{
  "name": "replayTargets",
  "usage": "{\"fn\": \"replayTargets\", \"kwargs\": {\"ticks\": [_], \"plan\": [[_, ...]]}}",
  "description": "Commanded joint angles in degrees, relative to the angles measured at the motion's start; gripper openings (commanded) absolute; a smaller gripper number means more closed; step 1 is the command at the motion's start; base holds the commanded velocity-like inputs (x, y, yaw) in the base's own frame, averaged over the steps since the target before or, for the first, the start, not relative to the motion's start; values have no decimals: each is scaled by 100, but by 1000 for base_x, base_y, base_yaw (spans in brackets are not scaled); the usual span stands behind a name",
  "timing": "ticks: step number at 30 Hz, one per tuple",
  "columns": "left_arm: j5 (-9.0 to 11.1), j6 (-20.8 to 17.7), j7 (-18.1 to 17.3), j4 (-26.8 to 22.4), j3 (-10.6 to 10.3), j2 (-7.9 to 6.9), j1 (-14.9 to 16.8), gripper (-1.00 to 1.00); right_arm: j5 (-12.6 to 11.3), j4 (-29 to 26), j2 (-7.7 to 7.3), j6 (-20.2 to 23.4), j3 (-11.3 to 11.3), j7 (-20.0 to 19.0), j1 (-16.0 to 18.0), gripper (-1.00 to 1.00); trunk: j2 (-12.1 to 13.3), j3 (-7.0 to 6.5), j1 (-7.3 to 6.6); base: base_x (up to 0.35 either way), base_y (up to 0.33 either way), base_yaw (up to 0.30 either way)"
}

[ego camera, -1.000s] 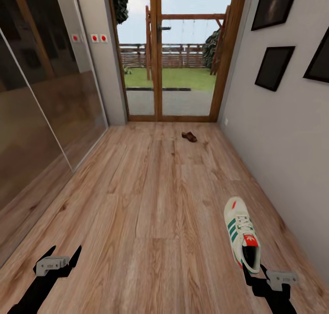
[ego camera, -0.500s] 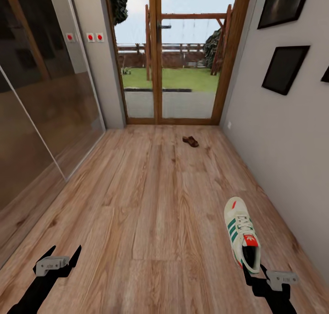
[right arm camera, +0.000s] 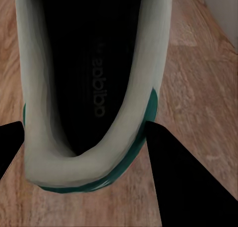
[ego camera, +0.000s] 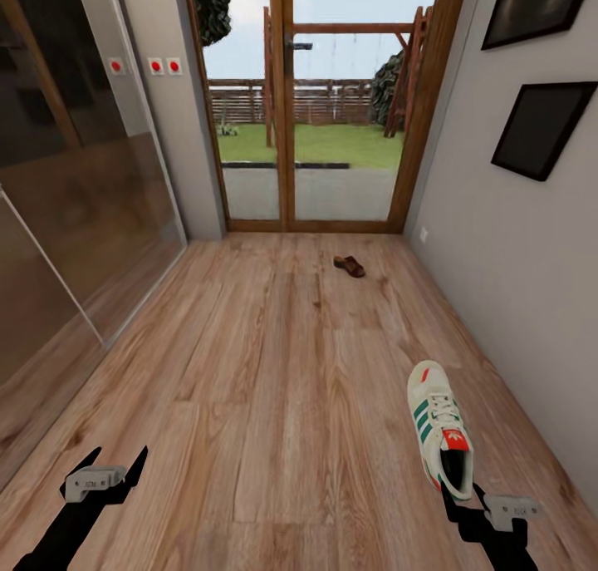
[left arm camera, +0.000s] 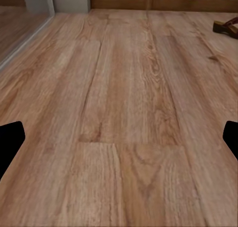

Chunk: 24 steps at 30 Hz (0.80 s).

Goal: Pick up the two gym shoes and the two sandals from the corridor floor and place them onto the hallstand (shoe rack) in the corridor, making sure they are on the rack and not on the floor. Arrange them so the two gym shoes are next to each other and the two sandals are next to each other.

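A cream-white gym shoe (ego camera: 440, 434) with green stripes hangs over the corridor floor (ego camera: 274, 371) at the lower right of the head view. My right gripper (ego camera: 458, 494) is shut on its heel. The right wrist view looks into the shoe's dark opening (right arm camera: 94, 88), with the heel rim between the black fingers (right arm camera: 178, 177). One dark brown sandal (ego camera: 350, 266) lies on the floor near the far door, and its edge (left arm camera: 226, 27) also appears in the left wrist view. My left gripper (ego camera: 118, 453) is open and holds nothing, low at the left. The hallstand is out of view.
A wood-framed glass door (ego camera: 291, 139) closes the corridor's far end. Dark glossy sliding panels (ego camera: 66, 205) line the left side. A grey wall (ego camera: 498, 263) with black picture frames (ego camera: 540, 130) runs along the right. Bare plank floor stretches between me and the sandal.
The whole view has shifted: the camera has moved forward along the corridor, so the door and the sandal look nearer. Both arms hold their poses, and the gym shoe stays in the right gripper.
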<state>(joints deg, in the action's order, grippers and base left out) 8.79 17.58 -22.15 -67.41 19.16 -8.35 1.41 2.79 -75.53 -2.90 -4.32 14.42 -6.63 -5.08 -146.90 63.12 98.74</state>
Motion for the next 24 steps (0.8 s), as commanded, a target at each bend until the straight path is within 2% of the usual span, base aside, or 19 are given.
{"fn": "replayTargets", "kwargs": {"ticks": [1, 24], "plan": [[0, 0, 0, 0, 0, 0, 0, 100, -10, 13, 0, 1, 0, 4, 0, -100, 0, 0, 0, 328, 41, 0], [-4, 0, 0, 0, 0, 0, 1, 100, -4, 63, 0, 1, 0, 4, 6, -100, 0, 0, 0, 328, 77, 0]]}}
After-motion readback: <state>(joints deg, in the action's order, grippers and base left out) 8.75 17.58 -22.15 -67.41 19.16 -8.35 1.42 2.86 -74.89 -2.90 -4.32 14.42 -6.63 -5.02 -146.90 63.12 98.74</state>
